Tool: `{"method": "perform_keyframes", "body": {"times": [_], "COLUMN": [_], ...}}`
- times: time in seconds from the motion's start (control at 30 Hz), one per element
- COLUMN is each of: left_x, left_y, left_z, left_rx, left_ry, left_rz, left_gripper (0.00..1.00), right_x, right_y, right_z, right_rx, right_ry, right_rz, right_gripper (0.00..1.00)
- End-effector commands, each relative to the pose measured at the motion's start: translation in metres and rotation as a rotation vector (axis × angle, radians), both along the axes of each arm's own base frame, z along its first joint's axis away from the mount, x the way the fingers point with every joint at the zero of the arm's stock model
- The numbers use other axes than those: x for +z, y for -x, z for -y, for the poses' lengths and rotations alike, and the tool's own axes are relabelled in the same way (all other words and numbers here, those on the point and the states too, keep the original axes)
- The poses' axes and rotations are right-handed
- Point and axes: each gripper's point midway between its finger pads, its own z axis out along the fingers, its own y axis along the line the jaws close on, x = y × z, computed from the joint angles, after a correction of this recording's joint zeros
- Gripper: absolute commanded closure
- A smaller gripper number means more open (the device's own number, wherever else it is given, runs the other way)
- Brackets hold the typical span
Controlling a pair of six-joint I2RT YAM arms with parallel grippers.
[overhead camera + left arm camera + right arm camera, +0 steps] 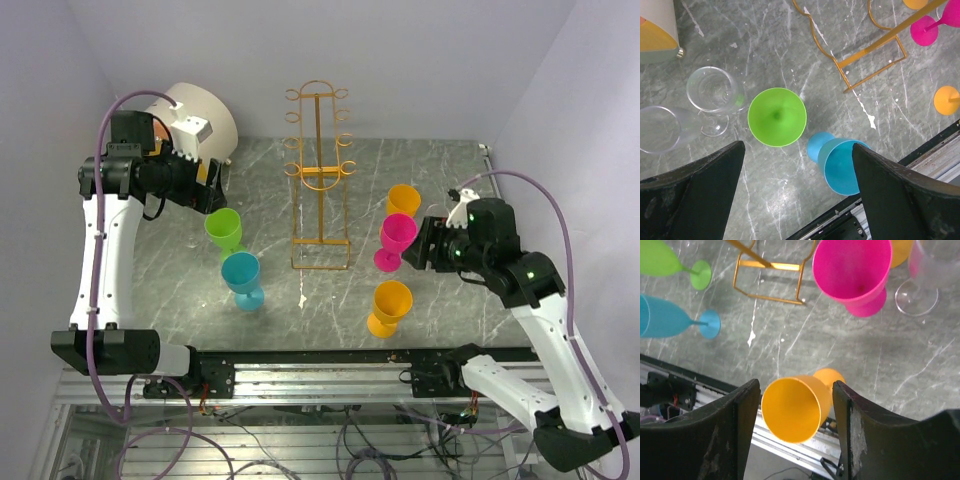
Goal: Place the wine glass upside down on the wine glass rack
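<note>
The left claw [797, 149] is spread wide and holds nothing. It hangs directly over the green wine glass [777, 116], a stance suited to descending on the bowl. That glass stands mouth up on the desk [180, 270], long axis vertical, so it needs inverting before hanging. The blue glass [842, 165] stands just beside it. The wine glass rack [320, 178] stands upright mid-desk between the two glass groups, long axis vertical, with loops projecting to both sides and all vacant. The right claw [796, 385] is likewise spread and empty near the pink glass.
</note>
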Motion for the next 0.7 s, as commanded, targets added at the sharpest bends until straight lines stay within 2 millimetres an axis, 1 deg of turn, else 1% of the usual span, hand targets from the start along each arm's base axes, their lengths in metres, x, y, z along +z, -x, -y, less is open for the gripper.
{"method": "perform_keyframes", "body": {"times": [0.0,0.03,0.1,0.17,0.27,0.4,0.5,0.67], "left_x": [0.005,0.005,0.005,0.005,0.005,0.004,0.002,0.002], "left_y": [0.004,0.003,0.004,0.005,0.004,0.005,0.004,0.002], "left_z": [0.008,0.006,0.012,0.012,0.012,0.012,0.012,0.011], "left_rx": [-0.026,-0.016,-0.034,-0.035,-0.033,-0.034,-0.031,-0.025], "left_ry": [0.024,0.016,0.007,0.006,0.005,0.006,0.005,-0.001], "left_rz": [0.018,0.019,0.027,0.029,0.028,0.027,0.025,0.032], "left_gripper": [0.00,0.00,0.00,0.00,0.00,0.00,0.00,0.00], "right_x": [-0.026,-0.032,-0.043,-0.055,-0.068,-0.071,-0.072,-0.077], "right_y": [0.035,0.038,0.040,0.042,0.046,0.046,0.045,0.043], "right_z": [0.003,0.005,0.011,0.018,0.018,0.016,0.015,0.009], "right_rx": [0.038,0.029,0.002,-0.030,-0.028,-0.016,-0.019,-0.003], "right_ry": [0.010,0.022,0.049,0.083,0.093,0.090,0.093,0.083], "right_rz": [-0.144,-0.171,-0.204,-0.236,-0.281,-0.287,-0.291,-0.309], "right_gripper": [0.44,0.46,0.50,0.52,0.55,0.59,0.65,0.65]}}
